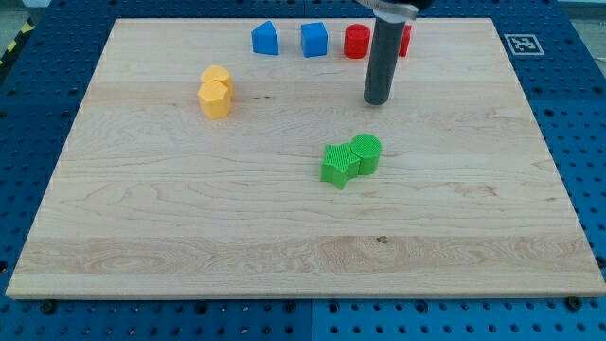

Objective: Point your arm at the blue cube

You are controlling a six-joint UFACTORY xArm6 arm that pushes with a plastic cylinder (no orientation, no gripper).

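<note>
The blue cube [313, 39] sits near the view's top edge of the wooden board, right of centre-left. A second blue block [265, 38] with a pointed top sits just left of it. My tip [378, 99] is the lower end of a dark rod that comes down from the view's top. It rests on the board to the right of and below the blue cube, well apart from it.
A red cylinder [356, 42] stands right of the blue cube, and another red block [404, 40] is partly hidden behind the rod. Two yellow blocks [216, 92] touch at the left. A green star [337, 164] and green cylinder [366, 153] touch at centre.
</note>
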